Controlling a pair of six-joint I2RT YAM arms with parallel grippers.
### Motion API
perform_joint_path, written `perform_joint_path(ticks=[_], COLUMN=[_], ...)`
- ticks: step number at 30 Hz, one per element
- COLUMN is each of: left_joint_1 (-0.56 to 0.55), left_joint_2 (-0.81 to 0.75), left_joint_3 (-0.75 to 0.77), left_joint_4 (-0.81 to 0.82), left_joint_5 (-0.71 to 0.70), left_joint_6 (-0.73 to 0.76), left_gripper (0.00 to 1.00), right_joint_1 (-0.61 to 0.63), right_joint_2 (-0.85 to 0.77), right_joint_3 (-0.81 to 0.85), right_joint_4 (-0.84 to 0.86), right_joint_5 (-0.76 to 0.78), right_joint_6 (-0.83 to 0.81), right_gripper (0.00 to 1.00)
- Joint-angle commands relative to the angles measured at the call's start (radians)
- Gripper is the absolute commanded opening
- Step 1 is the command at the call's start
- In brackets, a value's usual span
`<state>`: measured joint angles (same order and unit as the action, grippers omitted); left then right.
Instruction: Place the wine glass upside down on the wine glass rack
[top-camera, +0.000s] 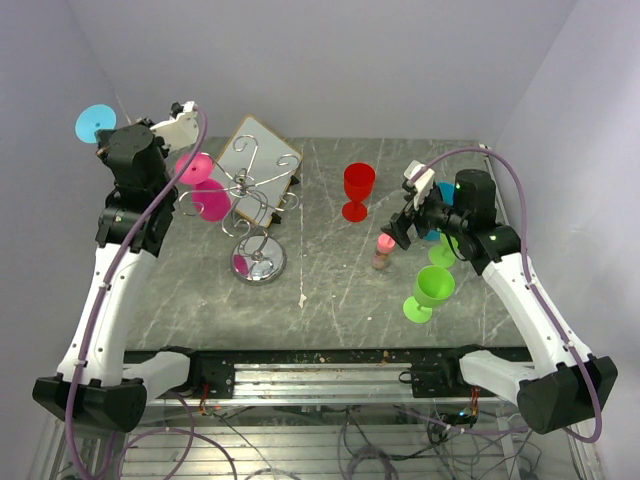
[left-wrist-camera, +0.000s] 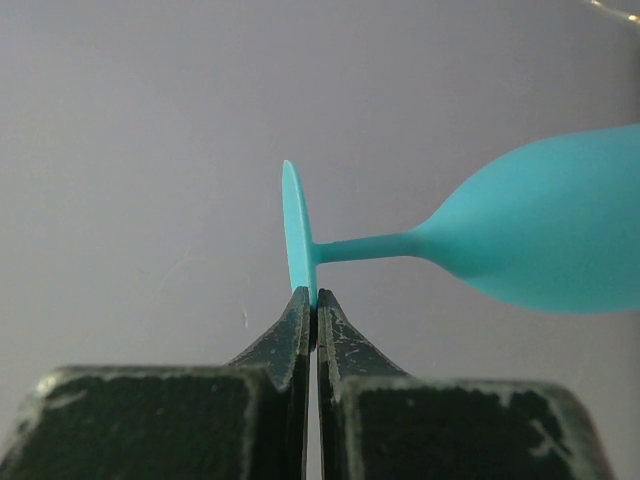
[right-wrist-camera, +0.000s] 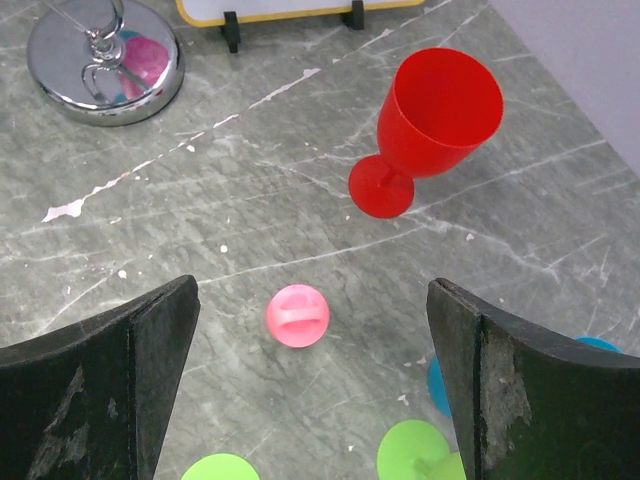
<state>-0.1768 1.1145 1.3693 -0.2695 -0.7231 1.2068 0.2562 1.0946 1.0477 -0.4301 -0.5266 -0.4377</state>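
**left arm holds cyan glass aloft by its foot, right arm idle over table**

left arm is bent up high at the far left corner, wrist beside the left wall. left gripper is clamped tight on the rim of the foot of the cyan wine glass, which is in the air, off the table. in the left wrist view the stem lies sideways across the fingers, foot disc edge-on, bowl out to the view's right, mouth out of frame.

wine glass rack stands just right of that arm. one magenta glass hangs on its left side, close to the wrist. board leans just behind the rack.

right gripper hangs low with fingers spread wide, holding nothing, over a small pink object. red glass is upright beyond it, green glasses near the right arm. bare table lies between rack base and red glass.
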Motion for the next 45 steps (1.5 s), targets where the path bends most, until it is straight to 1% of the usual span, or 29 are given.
perform_joint_path(ticks=[1,5,9,17,22,25,30,37,45], left_joint_1=[-0.004,-0.027,-0.072,-0.163,-0.204,-0.227,-0.247,-0.264,-0.271], left_joint_2=[0.037,0.101,0.157,0.204,0.235,0.239,0.230,0.214,0.184], left_joint_3=[0.005,0.040,0.098,0.109,0.145,0.154,0.139,0.093,0.095], left_joint_4=[0.127,0.192,0.162,0.175,0.119,0.067,0.026,0.005,-0.081], left_joint_5=[0.064,0.094,0.134,0.238,0.292,0.313,0.332,0.336,0.386], left_joint_6=[0.050,0.053,0.026,0.061,0.061,0.044,0.022,0.017,-0.032], left_gripper=[0.07,0.07,0.07,0.07,0.07,0.07,0.07,0.07,0.07], right_joint_1=[-0.009,-0.008,-0.008,-0.010,-0.012,-0.013,-0.013,-0.015,-0.018], right_joint_2=[0.002,0.006,0.006,0.006,0.008,0.006,0.008,0.010,0.013], right_joint_3=[-0.016,-0.018,-0.020,-0.026,-0.028,-0.029,-0.031,-0.031,-0.031], right_joint_4=[0.015,0.015,0.014,0.018,0.018,0.020,0.021,0.021,0.018], right_joint_5=[-0.023,-0.030,-0.033,-0.030,-0.031,-0.029,-0.030,-0.030,-0.030], right_joint_6=[-0.005,-0.007,-0.008,-0.010,-0.012,-0.013,-0.014,-0.014,-0.015], right_gripper=[0.96,0.96,0.96,0.96,0.96,0.96,0.96,0.96,0.96])
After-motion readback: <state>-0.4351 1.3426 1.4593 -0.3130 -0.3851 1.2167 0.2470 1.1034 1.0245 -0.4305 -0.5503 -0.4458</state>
